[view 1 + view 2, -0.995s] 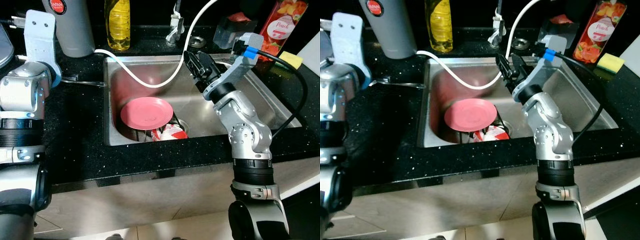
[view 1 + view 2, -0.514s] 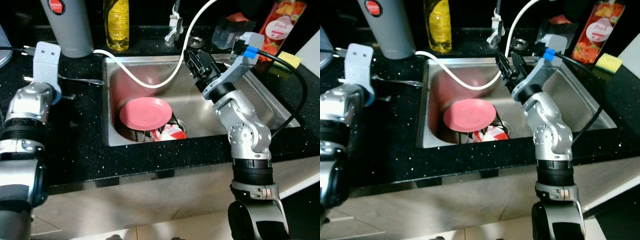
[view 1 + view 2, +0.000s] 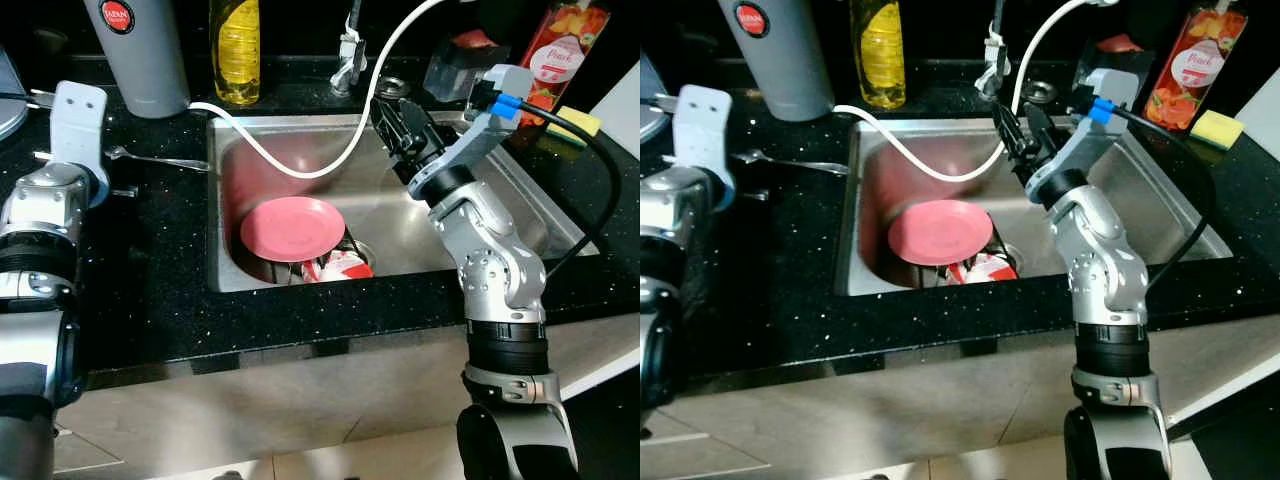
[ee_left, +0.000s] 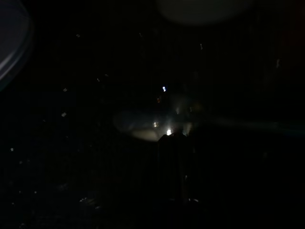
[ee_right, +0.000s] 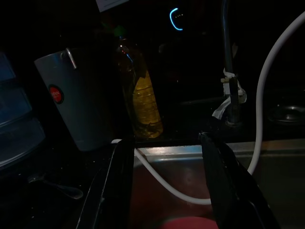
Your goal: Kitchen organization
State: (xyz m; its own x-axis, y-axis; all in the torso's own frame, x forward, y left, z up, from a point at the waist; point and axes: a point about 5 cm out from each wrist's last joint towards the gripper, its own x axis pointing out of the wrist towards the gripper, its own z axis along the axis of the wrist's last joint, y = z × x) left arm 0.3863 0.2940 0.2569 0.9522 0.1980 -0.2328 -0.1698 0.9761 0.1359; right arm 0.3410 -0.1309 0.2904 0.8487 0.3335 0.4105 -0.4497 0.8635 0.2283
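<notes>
Left eye view: right gripper (image 3: 398, 127) w/ fingers apart, holding nothing, above back of sink (image 3: 520, 190) near white hose (image 3: 300, 165). Pink plate (image 3: 291, 227) lies in sink over other dishes. Left gripper (image 4: 174, 143) over black counter (image 3: 150, 260) by spoon (image 3: 150, 158); can't tell if open.

Setting: home kitchen. Evidence: stainless steel sink (image 3: 560, 215) set into a black speckled countertop (image 3: 150, 290), with a tap (image 3: 350, 45) and white hose (image 3: 330, 160) above it and a pink plate (image 3: 292, 226) resting on other dishes in the basin. Along the back edge stand a yellow bottle (image 3: 238, 50), a grey jug (image 3: 140, 50), a peach juice carton (image 3: 560, 45) and a yellow sponge (image 3: 578, 120); a spoon (image 3: 155, 157) lies on the counter.
</notes>
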